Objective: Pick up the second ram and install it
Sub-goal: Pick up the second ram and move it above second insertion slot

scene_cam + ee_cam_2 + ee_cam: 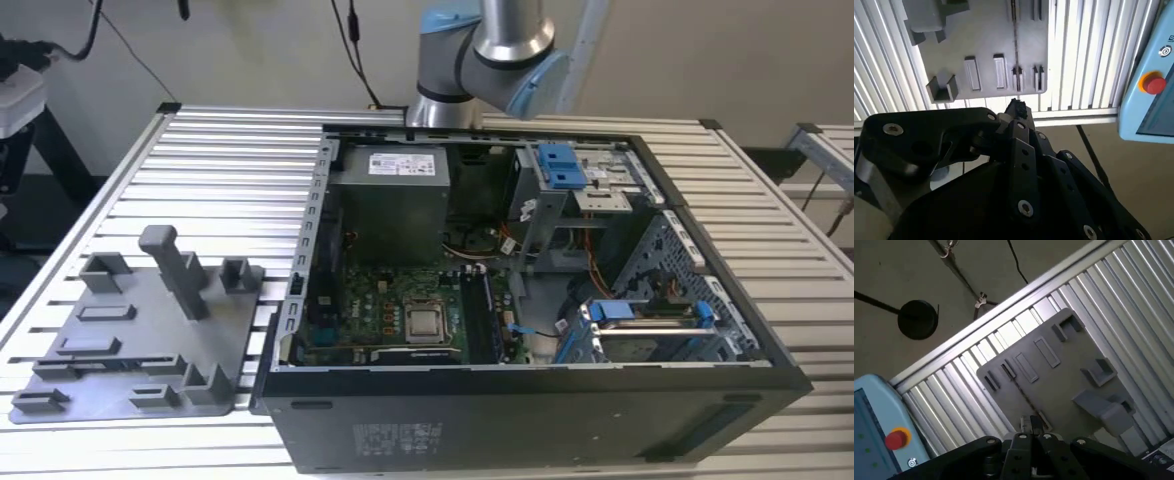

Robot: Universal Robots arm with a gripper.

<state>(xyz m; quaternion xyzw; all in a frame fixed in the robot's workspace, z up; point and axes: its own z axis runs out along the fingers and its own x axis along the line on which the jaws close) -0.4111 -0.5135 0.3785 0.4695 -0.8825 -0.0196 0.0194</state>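
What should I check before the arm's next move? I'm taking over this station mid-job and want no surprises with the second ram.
1. Second ram standing on edge in the fixture plate: ok, as far as both wrist views show.
2. Tool above the plate's edge, in line with the ram: ok.
3. Nothing lying across the ram: ok.
4. Computer case open, motherboard exposed: ok.
5. A memory slot free for it: cannot tell.

An open computer case [507, 425] fills the middle of the slatted desk [227, 180]. A grey fixture plate [140, 345] lies beside it, by the desk's edge.
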